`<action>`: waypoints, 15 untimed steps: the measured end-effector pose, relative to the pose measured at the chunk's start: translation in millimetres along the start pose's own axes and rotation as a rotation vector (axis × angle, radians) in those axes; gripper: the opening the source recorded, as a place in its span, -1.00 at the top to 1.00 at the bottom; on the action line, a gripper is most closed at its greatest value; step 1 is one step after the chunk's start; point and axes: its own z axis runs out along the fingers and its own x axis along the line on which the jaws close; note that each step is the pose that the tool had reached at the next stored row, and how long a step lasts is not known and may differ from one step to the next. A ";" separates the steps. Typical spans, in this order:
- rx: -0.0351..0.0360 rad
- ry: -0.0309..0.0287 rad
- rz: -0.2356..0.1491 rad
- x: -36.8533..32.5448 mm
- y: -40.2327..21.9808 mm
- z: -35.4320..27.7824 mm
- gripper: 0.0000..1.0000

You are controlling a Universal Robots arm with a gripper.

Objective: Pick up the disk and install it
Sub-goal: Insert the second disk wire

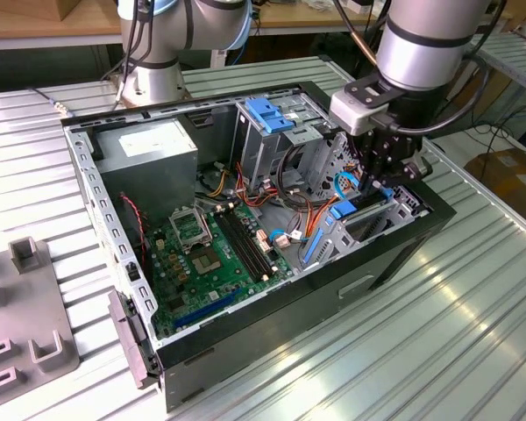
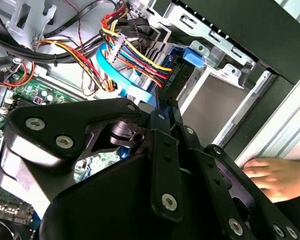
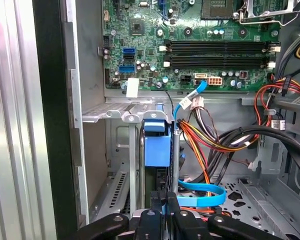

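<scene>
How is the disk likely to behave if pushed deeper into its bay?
The disk probably stays rigid: its blue frame looks like hard plastic. Standing on edge between the metal bay walls, it should slide rather than tip. The flat blue cable beside it looks floppy and might snag.

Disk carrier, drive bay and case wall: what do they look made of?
Disk carrier: looks like moulded plastic, matte blue, uniform colour with soft rounded edges. Drive bay: probably stamped sheet steel, bare grey, with punched slots and folded edges. Case wall: seems painted metal, black with a slight sheen, though plastic cannot be ruled out.
</scene>
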 end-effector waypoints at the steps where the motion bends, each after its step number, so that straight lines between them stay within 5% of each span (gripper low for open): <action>1: 0.0003 -0.0016 0.003 0.0 0.0 0.2 0.68; 3: 0.0005 -0.0121 0.011 0.0 0.2 0.5 0.68; 5: 0.0003 -0.0316 0.018 0.2 0.2 0.9 0.68; 8: 0.0006 -0.0341 0.019 2.0 0.4 1.8 0.68; 15: 0.0164 -0.0471 0.022 3.7 3.0 2.1 0.68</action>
